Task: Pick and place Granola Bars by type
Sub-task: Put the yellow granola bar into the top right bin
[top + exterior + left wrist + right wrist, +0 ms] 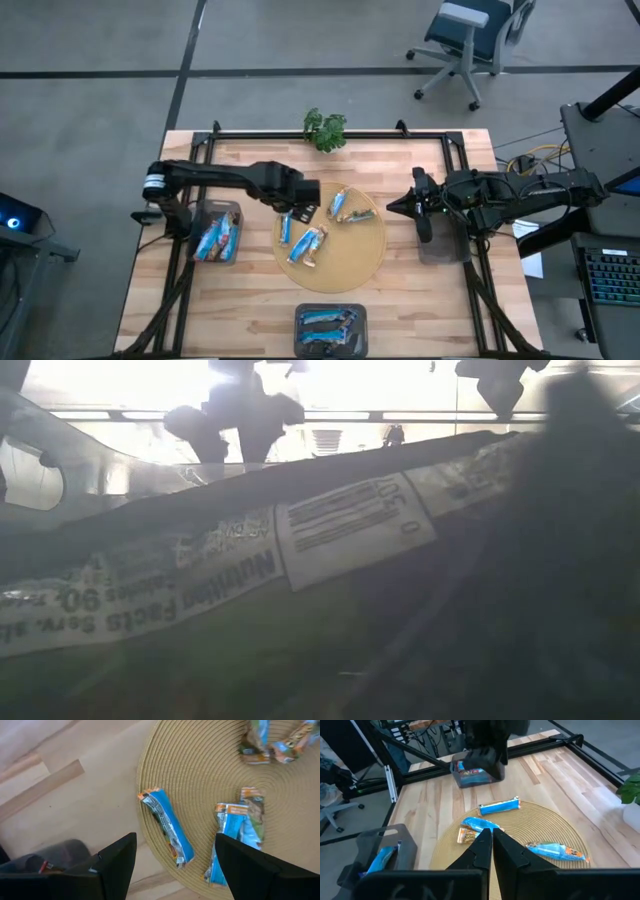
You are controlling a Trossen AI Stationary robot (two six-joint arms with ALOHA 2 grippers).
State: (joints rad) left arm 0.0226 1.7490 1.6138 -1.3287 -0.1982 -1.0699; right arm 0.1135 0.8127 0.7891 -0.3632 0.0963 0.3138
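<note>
Left gripper (172,865) is hovering with its fingers spread wide and empty over the far-left edge of the round woven mat (362,262), straddling a blue-wrapped bar (166,826) lying flat just ahead of the fingertips. Just beside it, two more blue bars with orange ends (239,832) are lying side by side, touching; a further pair (272,742) is resting beyond them on the mat.

For a clean pick, the fingers should probably be descending squarely across the single bar's narrow width, keeping clear of the touching pair so that only one wrapper is being taken. The foil is glossy and likely slippery and crushable, so a centred, gentle closure appears advisable. The coiled-fibre mat is ribbed and should be offering some friction against sliding.

Sorted bars are already lying in the grey bin (216,238) to the left and in the front bin (330,329). Right gripper (492,837) is waiting with its fingers pressed together, holding nothing, beside the mat's right edge. The low view is blocked by a wrapper.
</note>
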